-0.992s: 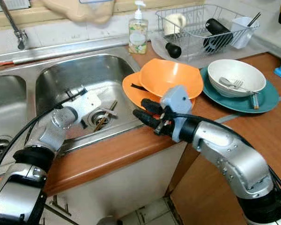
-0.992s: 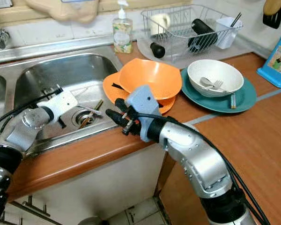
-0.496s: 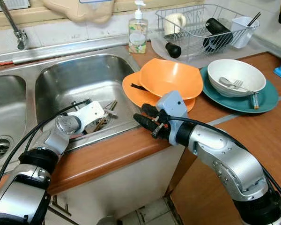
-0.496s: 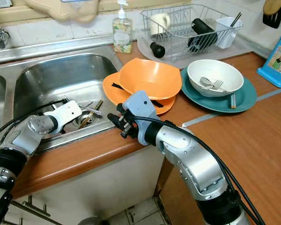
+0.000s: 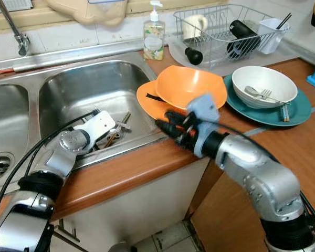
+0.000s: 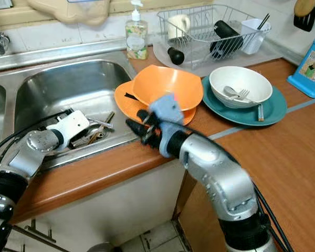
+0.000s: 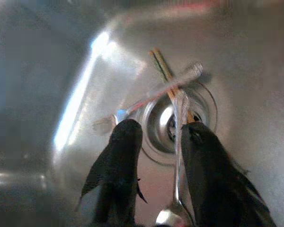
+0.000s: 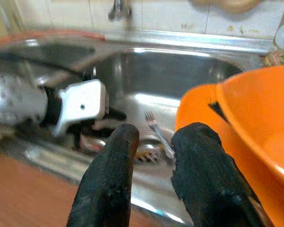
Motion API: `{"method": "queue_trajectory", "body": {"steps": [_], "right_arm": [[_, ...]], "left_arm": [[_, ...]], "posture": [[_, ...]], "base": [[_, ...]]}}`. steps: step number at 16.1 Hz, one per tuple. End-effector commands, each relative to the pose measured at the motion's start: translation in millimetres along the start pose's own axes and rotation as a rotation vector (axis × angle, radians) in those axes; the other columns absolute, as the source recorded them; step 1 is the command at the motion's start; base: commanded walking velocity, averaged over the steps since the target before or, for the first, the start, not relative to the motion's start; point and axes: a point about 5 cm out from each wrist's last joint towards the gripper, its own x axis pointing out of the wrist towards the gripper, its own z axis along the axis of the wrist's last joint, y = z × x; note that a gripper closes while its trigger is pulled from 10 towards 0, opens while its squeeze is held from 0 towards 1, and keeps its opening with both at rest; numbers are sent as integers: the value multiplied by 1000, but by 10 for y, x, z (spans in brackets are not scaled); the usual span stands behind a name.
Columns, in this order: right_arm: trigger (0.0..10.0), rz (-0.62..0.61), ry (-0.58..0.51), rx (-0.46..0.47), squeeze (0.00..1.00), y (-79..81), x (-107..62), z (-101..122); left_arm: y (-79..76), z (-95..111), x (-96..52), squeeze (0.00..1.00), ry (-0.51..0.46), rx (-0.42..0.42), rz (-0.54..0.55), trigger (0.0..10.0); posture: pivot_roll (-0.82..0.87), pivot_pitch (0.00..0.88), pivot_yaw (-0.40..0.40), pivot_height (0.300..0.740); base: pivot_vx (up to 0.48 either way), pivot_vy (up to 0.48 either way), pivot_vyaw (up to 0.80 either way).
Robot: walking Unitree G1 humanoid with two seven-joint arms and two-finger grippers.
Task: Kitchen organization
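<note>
Cutlery [image 7: 173, 90], thin silver pieces crossed over a brownish stick, lies on the drain at the bottom of the sink [image 5: 94, 86], with the left gripper [image 7: 158, 137] spread just above it, grasping nothing. Right gripper [image 5: 165, 122], fingers parted and empty, hovers over the counter's front edge beside the orange bowl [image 5: 191, 86].

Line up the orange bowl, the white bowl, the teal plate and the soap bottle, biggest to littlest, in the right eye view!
1. Round teal plate
2. Wide orange plastic bowl, looks nearly as big; ranking unsure
3. White ceramic bowl
4. Clear soap bottle, farthest back, so may look smaller
</note>
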Motion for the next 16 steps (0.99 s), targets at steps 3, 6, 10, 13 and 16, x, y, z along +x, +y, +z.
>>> {"method": "queue_trajectory", "body": {"steps": [3, 6, 10, 13, 16], "right_arm": [[10000, -74, -100, 13, 0, -161, -126, 288], [10000, -233, -93, 40, 984, -428, -224, 351], [10000, -364, -53, 106, 1000, -650, -356, 327], [10000, -450, -25, 195, 1000, -818, -465, 313], [10000, -570, 25, 285, 0, -980, -552, 260]], "left_arm": [[173, 204, -136, 0, -166, -121, 101, 10000], [234, 406, -299, 0, -356, -204, 122, 10000], [173, 553, -525, 1000, -501, -311, 48, 10000], [75, 616, -679, 1000, -563, -324, -58, 10000], [-78, 616, -806, 0, -563, -319, -219, 10000]], "posture": [[-71, 0, 24, 740], [-74, 0, 25, 740], [-72, 0, 16, 740], [-69, 0, 10, 740], [-69, 0, 9, 740]], "base": [[0, 0, 0], [0, 0, 0], [0, 0, 0], [0, 0, 0], [0, 0, 0]]}}
